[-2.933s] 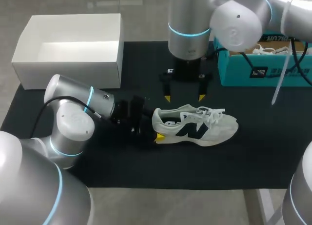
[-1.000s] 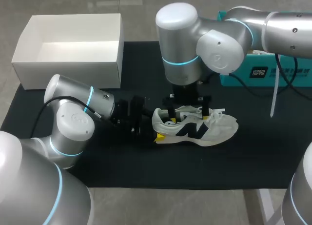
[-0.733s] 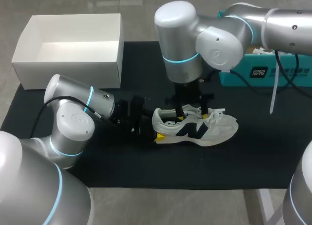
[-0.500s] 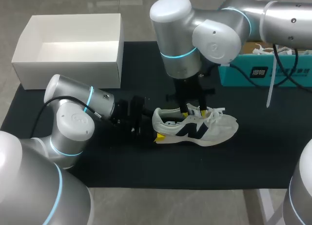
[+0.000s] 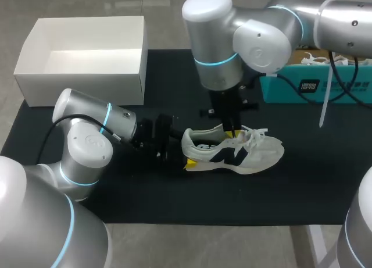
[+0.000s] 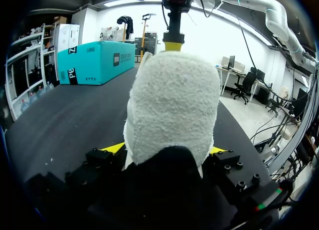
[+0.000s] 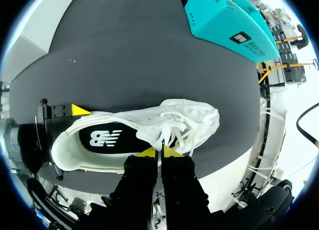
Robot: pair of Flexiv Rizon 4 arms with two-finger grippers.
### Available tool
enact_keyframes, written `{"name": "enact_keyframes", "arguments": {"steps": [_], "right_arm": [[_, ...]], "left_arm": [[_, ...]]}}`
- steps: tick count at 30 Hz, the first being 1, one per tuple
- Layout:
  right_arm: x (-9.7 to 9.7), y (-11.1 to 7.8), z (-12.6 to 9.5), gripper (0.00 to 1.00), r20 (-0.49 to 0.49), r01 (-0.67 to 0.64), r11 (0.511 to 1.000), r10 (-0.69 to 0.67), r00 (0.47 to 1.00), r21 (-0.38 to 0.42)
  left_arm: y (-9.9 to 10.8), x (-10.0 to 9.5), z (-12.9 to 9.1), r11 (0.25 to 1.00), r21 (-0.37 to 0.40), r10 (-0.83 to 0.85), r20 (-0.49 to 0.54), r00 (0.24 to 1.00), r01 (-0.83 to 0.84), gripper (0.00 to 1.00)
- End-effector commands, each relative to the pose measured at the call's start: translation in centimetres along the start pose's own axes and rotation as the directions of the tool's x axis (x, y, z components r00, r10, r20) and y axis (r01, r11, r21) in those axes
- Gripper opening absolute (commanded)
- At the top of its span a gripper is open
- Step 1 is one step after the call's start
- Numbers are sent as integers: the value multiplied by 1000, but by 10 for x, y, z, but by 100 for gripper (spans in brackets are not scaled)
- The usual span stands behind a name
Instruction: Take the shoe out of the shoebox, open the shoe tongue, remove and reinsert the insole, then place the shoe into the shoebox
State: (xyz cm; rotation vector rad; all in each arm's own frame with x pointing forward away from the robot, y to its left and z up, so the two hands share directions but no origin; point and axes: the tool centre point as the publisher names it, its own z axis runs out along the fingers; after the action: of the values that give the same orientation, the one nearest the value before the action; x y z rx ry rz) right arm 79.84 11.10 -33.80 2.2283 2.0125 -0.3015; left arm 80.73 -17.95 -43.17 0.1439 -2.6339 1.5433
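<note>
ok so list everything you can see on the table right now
shoe: 1, white with a dark logo, upright on its sole mid-mat
insole: 1, black, inside the shoe
shoebox: 1, white, open and empty, far left
teal box: 1, teal, far right
mat: 1, black, under the shoe
left gripper: 1, yellow tips, shut on the shoe's heel
right gripper: 1, yellow tips, above the shoe, shut on its tongue

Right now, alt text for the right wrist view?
White shoe on a black mat, my right gripper shut on its tongue. Left gripper clamps the heel; a teal box lies beyond the shoe.
</note>
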Motion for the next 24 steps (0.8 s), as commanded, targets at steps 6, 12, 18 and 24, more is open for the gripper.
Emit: {"name": "enact_keyframes", "arguments": {"steps": [6,12,18,24], "right_arm": [[-21,-7,-1,0,-41,-34,999,33,999,-15],[-34,-9,0,0,-69,-57,998,56,996,-24],[-48,-7,-6,0,-109,-73,996,68,992,-49],[-63,-4,-8,0,-162,-89,994,78,984,-65]], "left_arm": [[1,-2,1,1000,-2,0,-1,1000,0,0],[1,-2,1,1000,-2,0,-1,1000,0,0],[1,-2,1,1000,-2,0,-1,1000,0,0],[1,-2,1,1000,-2,0,-1,1000,0,0]]}}
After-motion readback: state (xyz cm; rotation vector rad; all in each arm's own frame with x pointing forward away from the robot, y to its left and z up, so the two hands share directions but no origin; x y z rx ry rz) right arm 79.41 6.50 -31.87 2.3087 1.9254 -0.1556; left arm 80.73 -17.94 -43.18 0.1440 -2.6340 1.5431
